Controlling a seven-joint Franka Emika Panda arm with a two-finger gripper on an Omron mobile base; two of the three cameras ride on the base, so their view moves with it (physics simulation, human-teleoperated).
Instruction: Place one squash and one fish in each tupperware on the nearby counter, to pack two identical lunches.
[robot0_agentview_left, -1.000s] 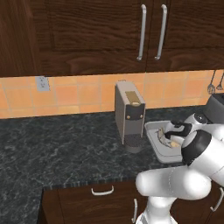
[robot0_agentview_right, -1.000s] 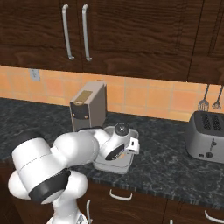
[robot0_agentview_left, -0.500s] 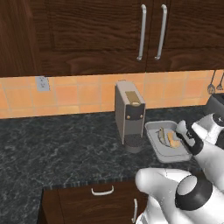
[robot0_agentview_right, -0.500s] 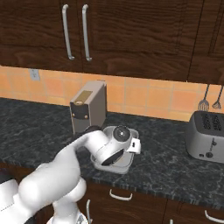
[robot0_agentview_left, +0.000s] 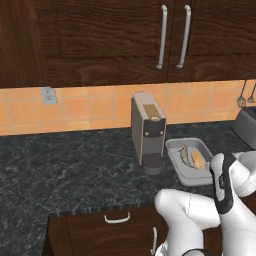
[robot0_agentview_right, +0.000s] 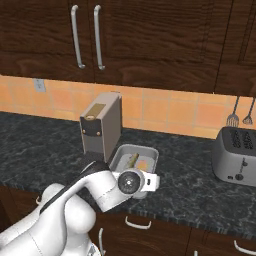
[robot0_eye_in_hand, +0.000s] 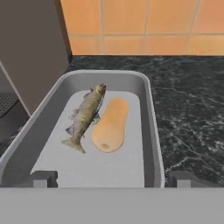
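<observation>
One tupperware (robot0_eye_in_hand: 151, 118) lies on the black counter (robot0_eye_in_hand: 188, 109) straight ahead of my gripper (robot0_eye_in_hand: 111, 178). Inside it a grey-green fish (robot0_eye_in_hand: 86, 114) lies next to a tan squash (robot0_eye_in_hand: 111, 124), a narrow gap between them. My fingertips (robot0_eye_in_hand: 43, 178) stand wide apart at the tray's near rim, open, with nothing between them. The left base view has the same tupperware (robot0_agentview_left: 172, 157) with the squash (robot0_agentview_left: 199, 160) and fish (robot0_agentview_left: 185, 155) in it. From the right, the tupperware (robot0_agentview_right: 150, 150) sits just beyond my wrist.
A grey coffee machine (robot0_agentview_left: 148, 131) (robot0_agentview_right: 101, 124) stands right beside the tray, its wall close on the left in the hand view. A silver toaster (robot0_agentview_right: 236, 155) sits further right on the counter (robot0_agentview_right: 190, 190). Orange tiled wall and dark cupboards close the back.
My hand has pulled back from over the tray toward the counter's front edge, and the jaws opened a little wider. Fish and squash stay in the tray.
</observation>
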